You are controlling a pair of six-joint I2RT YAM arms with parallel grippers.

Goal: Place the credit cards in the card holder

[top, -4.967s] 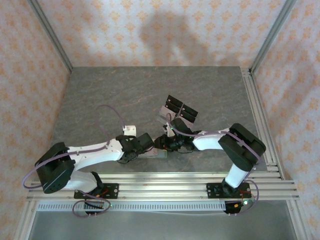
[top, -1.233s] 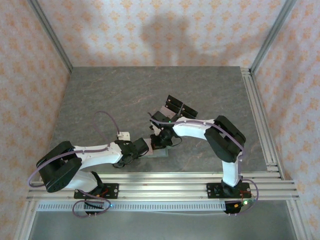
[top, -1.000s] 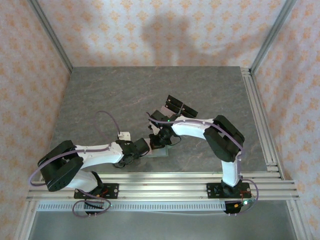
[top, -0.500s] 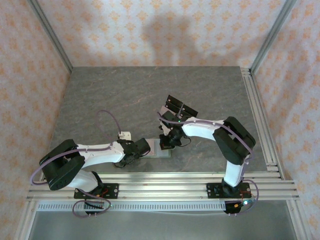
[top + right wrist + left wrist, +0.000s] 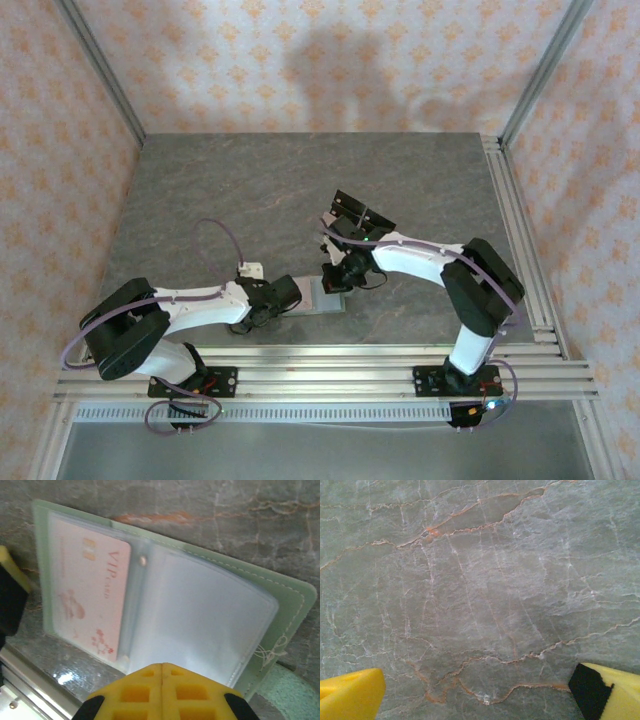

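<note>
Green card holder (image 5: pixel 200 605) lies open under the right gripper (image 5: pixel 162 666).

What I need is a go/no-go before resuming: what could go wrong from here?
The shut right claw sits at the edge of the clear sleeve; pulling away could drag or flip it, loosening the pink VIP card.
The card holder lies close to the aluminium rail, and the open left claw holds nothing, so a nudge might slide it off.
</note>
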